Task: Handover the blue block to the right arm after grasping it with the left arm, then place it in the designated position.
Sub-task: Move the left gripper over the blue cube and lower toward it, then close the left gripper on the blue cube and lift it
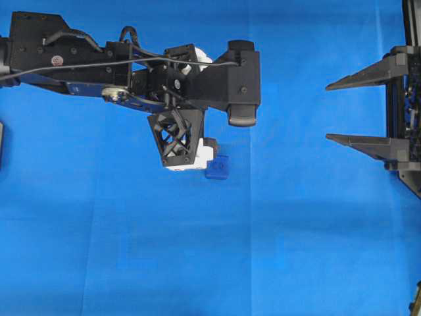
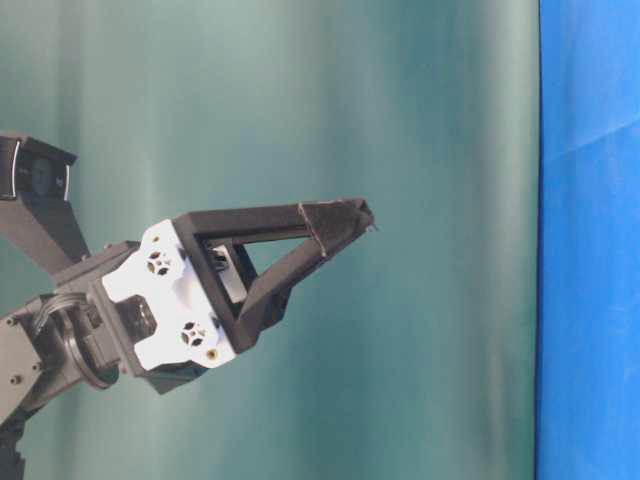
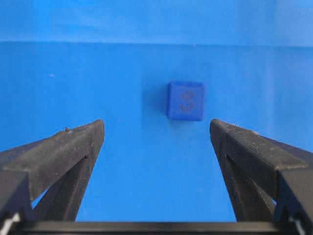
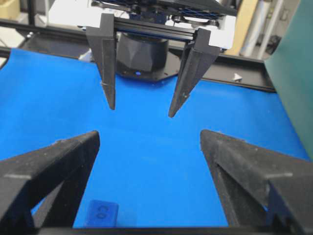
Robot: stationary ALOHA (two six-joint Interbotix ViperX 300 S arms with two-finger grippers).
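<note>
Left gripper (image 3: 156,129) hangs over the blue desk (image 1: 131,250), jaws wide and empty. The block (image 1: 217,168) lies on the cloth at centre; in the wrist view it's at twelve o'clock, just beyond the fingertips. Best play, judging from here: drop straight down, keep the block centred, then close squarely on two flat faces. Right gripper (image 1: 329,112) waits at three o'clock, jaws also open. No containers in sight.
</note>
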